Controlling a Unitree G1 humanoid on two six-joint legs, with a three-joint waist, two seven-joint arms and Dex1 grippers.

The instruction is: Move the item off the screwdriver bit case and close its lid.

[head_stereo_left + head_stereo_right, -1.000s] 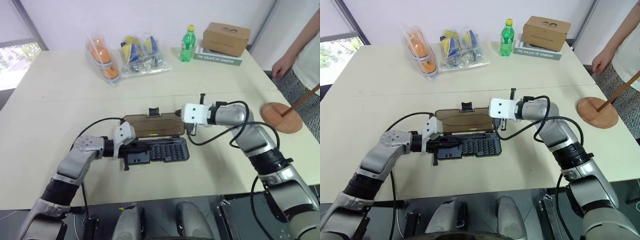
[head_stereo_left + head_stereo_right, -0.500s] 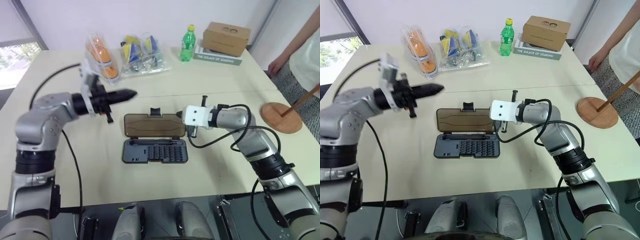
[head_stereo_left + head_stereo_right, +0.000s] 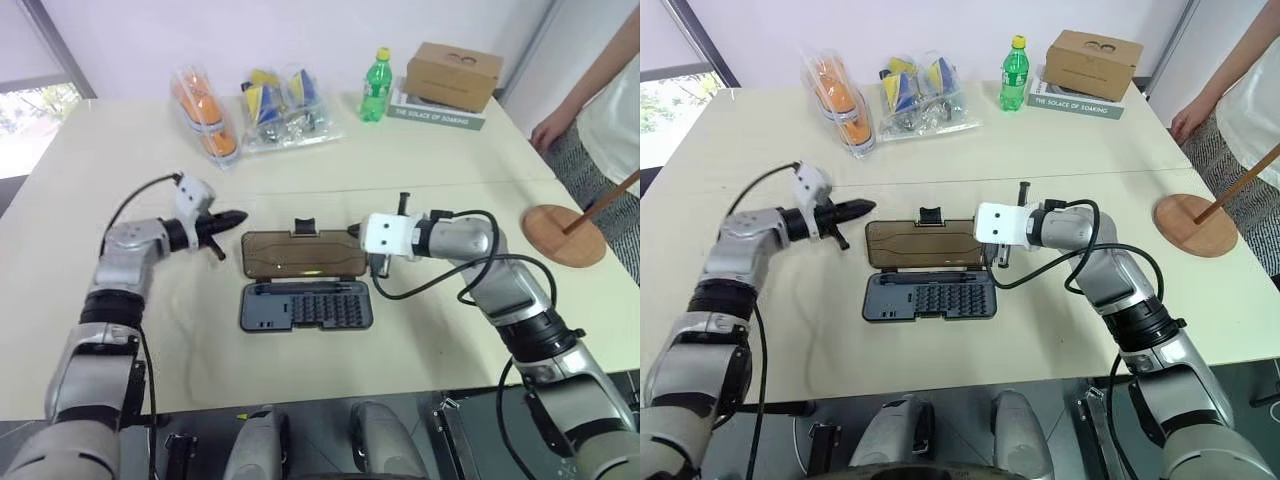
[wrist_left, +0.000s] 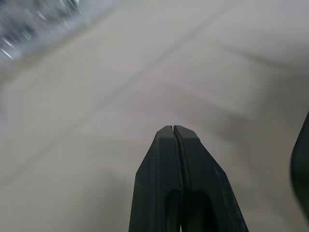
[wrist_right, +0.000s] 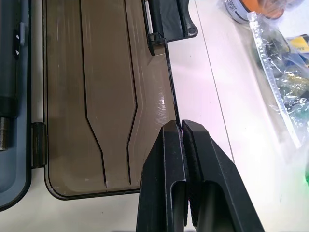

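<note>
Right pincer (image 5: pixel 182 126) clamped on lid (image 5: pixel 96 96) edge, case (image 3: pixel 306 306) open

Far side of my counter (image 3: pixel 120 330): two clear plastic packs, one w/ orange stuff (image 3: pixel 203 118), one w/ blue-yellow bits (image 3: pixel 281 108). Green bottle (image 3: pixel 375 88) upright beside them, then cardboard box (image 3: pixel 453 76) on a book (image 3: pixel 436 117). Person (image 3: pixel 600 95) at right edge.

Two head cameras look forward and down over the table (image 3: pixel 420 350), sharing nearly the whole scene. The left wrist camera faces bare tabletop from close. The right wrist camera sits very near the lid (image 5: pixel 96 96).
</note>
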